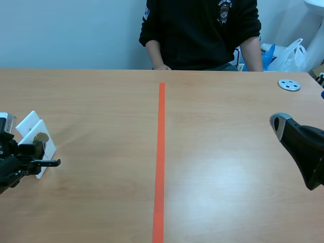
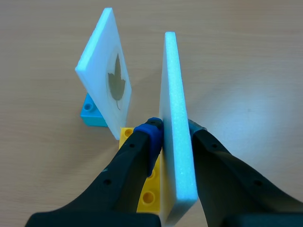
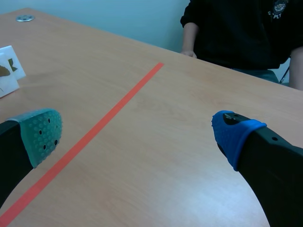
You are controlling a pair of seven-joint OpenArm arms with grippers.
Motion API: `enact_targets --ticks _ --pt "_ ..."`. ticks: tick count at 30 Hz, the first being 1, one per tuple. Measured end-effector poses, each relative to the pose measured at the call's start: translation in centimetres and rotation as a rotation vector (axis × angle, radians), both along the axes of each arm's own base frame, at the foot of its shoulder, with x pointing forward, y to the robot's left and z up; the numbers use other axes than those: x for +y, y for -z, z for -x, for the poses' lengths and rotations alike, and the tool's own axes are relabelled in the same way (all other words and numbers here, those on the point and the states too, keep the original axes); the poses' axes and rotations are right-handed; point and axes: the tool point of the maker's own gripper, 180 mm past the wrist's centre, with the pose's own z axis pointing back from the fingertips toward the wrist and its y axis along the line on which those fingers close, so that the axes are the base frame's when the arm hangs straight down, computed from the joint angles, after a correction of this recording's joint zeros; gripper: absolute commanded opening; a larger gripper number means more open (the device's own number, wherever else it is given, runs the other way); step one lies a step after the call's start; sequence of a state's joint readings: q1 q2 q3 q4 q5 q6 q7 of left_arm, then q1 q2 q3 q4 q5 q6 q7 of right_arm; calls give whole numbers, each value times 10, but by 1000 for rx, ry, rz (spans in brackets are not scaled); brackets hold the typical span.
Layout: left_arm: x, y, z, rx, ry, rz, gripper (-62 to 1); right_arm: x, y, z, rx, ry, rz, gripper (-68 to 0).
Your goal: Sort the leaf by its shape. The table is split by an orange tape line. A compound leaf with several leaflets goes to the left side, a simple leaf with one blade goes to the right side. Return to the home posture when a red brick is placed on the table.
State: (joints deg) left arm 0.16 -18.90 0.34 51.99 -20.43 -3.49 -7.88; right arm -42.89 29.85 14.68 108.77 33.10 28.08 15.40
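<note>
Left: my left pincer (image 2: 173, 130) is closed on a white rectangular foam board (image 2: 173, 85) that stands upright and edge-on, with one blue dotted pad (image 2: 150, 133) pressed against its side. Its printed face cannot be read from the wrist view. A yellow studded plastic brick (image 2: 147, 191) sits at the board's foot. Just ahead stands a second white foam board (image 2: 97, 66), tilted, on a light-blue studded plastic brick (image 2: 90, 111); it bears an olive-brown leaf with one lobed blade (image 2: 116, 81). Both boards lie well to the left of the orange tape line (image 1: 161, 152), near the left edge of the wooden table (image 1: 228, 177). Right: my right pincer (image 3: 138, 132) hangs wide open above the right half, holding nothing. Background: a person in a black sweatshirt (image 1: 202, 30) sits across the table; a grey perforated metal disc (image 1: 289, 85) lies at its far right corner.
</note>
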Motion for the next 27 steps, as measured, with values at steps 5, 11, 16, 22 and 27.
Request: enact_targets --ticks 5,11,16,22,27 --pt "4 -4 -8 -22 -10 -1 -441 0 0 0 0 0 0 4" --pt "4 -7 -9 -39 -10 -2 -177 0 1 1 0 9 -15 4" --pt "3 -8 -10 -40 -9 -2 -66 1 1 2 0 15 -26 4" --pt "-2 -18 -2 -43 12 -3 14 1 0 2 -1 16 -31 4" --pt "-13 -55 10 -115 67 -27 14 1 0 2 -3 16 -35 4"
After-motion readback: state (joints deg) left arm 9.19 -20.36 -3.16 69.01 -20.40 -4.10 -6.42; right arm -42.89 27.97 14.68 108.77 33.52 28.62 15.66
